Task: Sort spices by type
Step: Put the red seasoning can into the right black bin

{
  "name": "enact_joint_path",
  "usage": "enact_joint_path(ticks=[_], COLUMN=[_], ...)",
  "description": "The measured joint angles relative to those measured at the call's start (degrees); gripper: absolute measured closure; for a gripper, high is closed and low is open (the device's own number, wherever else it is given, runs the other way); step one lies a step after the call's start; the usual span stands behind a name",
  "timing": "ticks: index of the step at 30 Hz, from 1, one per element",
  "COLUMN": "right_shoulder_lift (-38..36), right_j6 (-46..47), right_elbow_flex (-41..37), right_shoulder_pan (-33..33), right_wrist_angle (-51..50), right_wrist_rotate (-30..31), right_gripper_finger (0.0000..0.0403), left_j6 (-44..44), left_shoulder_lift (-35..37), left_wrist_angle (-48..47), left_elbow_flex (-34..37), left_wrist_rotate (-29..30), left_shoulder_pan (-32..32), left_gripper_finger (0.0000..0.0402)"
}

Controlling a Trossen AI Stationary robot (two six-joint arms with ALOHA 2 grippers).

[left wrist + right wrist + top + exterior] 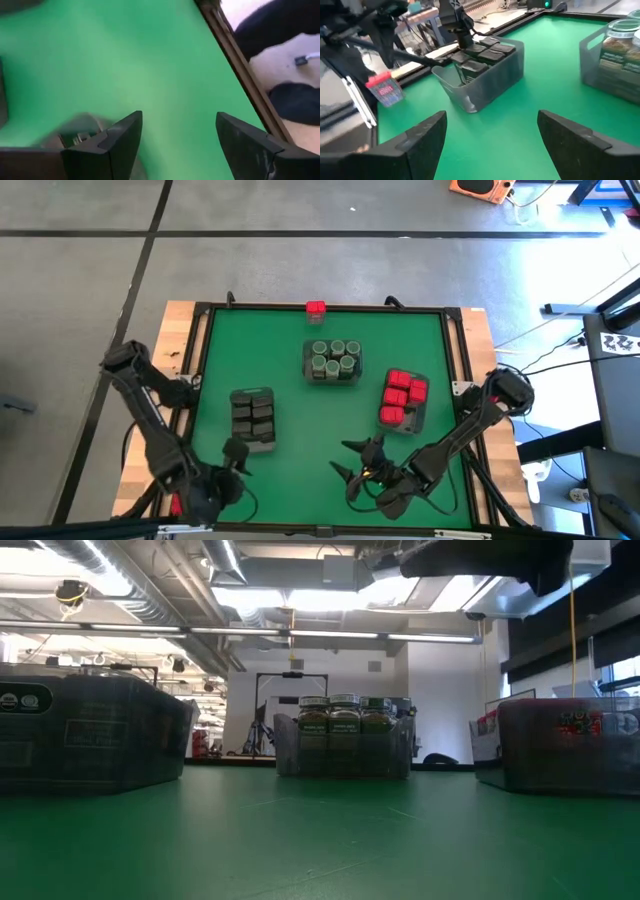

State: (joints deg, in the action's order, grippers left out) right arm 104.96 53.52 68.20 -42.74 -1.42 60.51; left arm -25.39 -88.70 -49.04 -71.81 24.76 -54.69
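We see the spices sorted into three clear trays on the green mat (300, 410); the round jars (333, 359) fill the tray nearest the far edge, in the middle; the red boxes (403, 395) sit in the tray on the right; the dark tins (253, 413) sit in the tray on the left; one more red box (316, 308) stands alone on the far rim of the table, well apart from the trays. We find the right gripper (357, 462) well above the mat near the front edge, between the tins' tray and the red boxes' tray, its jaws spread wide and holding nothing. The left gripper (234, 452) hangs just in front of the tins' tray, at the front left; its jaws stand apart and empty.
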Motion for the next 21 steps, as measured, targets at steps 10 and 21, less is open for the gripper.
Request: enact_joint_path(ticks=[10,21], right_shoulder_lift=[1.13,1.17], right_j6=[0.05,0.17], right_elbow_flex=[0.02,0.02], right_shoulder_pan=[0.13,1.76], right_wrist_angle=[4.51,4.82], right_wrist_rotate=[2.12,2.48], right_gripper_finger=[0.0091,0.0091], left_j6=[-32.97,-71.39], left_shoulder_lift=[-2.92,-2.89], left_wrist_angle=[-13.27,-15.15], left_elbow_flex=[-6.75,-6.00], left_wrist_rotate=[-13.88,-24.07], left_shoulder_pan=[-7.61,-12.00], left_gripper_finger=[0.0151,0.0151])
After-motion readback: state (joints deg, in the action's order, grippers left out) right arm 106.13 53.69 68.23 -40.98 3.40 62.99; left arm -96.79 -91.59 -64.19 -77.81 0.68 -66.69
